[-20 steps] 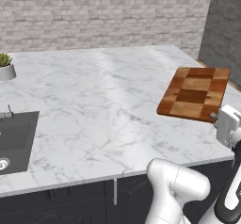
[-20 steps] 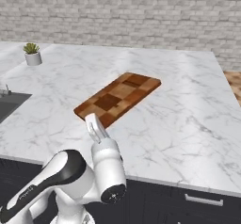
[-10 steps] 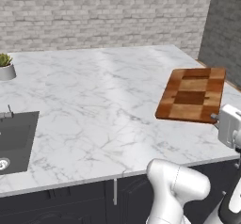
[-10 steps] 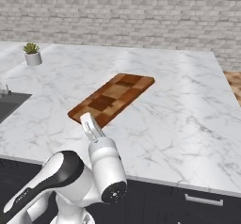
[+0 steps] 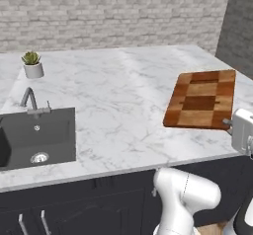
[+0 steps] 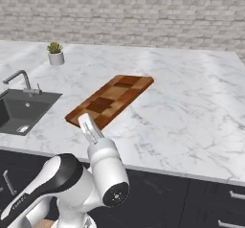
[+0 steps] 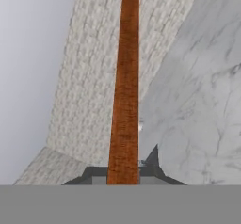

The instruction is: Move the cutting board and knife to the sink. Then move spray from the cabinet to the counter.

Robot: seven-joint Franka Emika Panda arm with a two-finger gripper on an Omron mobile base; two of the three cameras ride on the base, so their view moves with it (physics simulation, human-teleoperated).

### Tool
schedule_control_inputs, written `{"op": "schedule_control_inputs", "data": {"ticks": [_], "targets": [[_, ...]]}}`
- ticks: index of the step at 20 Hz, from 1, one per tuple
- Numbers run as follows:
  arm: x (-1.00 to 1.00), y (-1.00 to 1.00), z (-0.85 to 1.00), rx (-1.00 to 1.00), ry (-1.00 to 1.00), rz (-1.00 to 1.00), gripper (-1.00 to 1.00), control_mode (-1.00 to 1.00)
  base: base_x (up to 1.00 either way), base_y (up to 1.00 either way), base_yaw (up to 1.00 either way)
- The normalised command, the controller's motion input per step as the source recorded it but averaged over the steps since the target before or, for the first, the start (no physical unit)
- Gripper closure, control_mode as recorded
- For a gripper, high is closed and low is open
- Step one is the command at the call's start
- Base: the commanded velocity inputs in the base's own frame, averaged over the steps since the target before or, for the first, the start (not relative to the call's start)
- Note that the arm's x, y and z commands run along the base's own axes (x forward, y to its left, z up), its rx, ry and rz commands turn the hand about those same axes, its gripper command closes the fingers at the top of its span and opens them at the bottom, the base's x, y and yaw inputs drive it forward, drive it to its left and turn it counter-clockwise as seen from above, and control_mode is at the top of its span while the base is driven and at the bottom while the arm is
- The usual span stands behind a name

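One gripper [image 6: 82, 122] has its fingers clamped tight on the near edge of the cutting board [image 6: 111, 100], lifted over the counter [image 6: 182, 107], right of the sink [image 5: 39, 137].

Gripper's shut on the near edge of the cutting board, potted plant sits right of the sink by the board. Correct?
Not quite. The gripper is shut on the cutting board edge, but the potted plant stands behind the sink, near the faucet, far from the board, as the left base view shows.
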Motion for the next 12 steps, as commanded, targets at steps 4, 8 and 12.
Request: {"op": "schedule_control_inputs", "data": {"ticks": [4, 8, 12], "targets": [[0.0, 0.0, 0.0, 0.0, 0.0, 0.0, 1.0, 1.0, -0.23, 1.0, 0.0], [0.0, 0.0, 0.0, 0.0, 0.0, 0.0, 1.0, 1.0, -0.01, 1.0, 0.0], [0.0, 0.0, 0.0, 0.0, 0.0, 0.0, 1.0, 1.0, 0.08, 0.89, -0.02]]}}
